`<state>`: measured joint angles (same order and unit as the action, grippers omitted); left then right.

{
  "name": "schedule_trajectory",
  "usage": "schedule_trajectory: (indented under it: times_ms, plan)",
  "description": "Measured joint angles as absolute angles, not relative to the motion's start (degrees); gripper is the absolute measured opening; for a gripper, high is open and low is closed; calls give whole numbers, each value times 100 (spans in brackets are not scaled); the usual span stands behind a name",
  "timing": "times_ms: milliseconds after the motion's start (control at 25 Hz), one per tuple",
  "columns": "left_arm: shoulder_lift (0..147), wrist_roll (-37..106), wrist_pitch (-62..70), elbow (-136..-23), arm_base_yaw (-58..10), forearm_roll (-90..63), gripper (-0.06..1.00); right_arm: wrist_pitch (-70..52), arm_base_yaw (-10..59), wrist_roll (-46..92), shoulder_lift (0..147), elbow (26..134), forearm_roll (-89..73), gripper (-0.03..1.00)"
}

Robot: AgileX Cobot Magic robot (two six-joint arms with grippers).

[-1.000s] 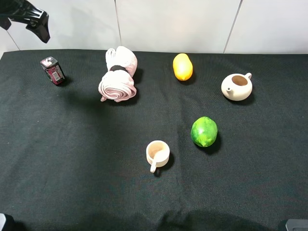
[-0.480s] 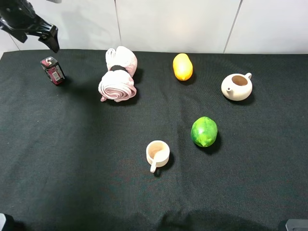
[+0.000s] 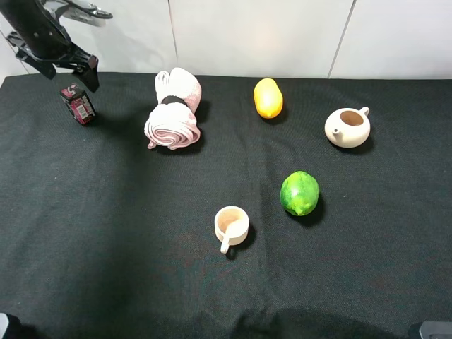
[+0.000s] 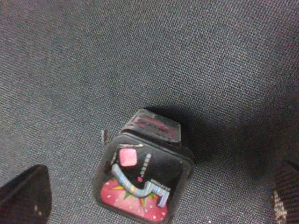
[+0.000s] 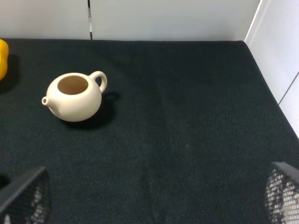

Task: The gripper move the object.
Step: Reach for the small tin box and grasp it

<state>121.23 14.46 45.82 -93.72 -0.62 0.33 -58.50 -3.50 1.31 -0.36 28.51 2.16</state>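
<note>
far on the left, near the white wall [image 3: 233, 35], the left gripper [image 3: 70, 76] hangs just over the carton [image 3: 78, 104]. its two black fingers are spread wide and hold nothing. in the left wrist view the carton sits between the two finger tips, with a gap on each side, so nothing is touching it. the carton stands on the black cloth [image 3: 106, 247] that covers the table, in the far left corner. it is dark red and black, and its top has a pink square and what looks like a red strawberry picture. next comes a rolled pink towel [image 3: 173, 116], well apart from the carton. closer to the front, near the middle, is a small beige cup [image 3: 231, 226] with its handle pointing to the front. behind it, close to the wall, lies a yellow fruit [image 3: 268, 97]. a round green fruit [image 3: 299, 193] sits a bit to the right of the cup. far to the right is a beige teapot [image 3: 347, 127] with an open top. the right gripper [image 5: 153, 193] shows only in the right wrist view. its fingers are wide apart too and hold nothing, and the teapot is well apart from them
</note>
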Motion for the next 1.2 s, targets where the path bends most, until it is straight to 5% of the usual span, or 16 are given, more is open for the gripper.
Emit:
schedule_trajectory:
  times_ms: [1200]
  plan:
    - [13066, 1489, 4108, -9432, -17, -71, 94, -5850, -350, 131, -36, 2851, 216, 69]
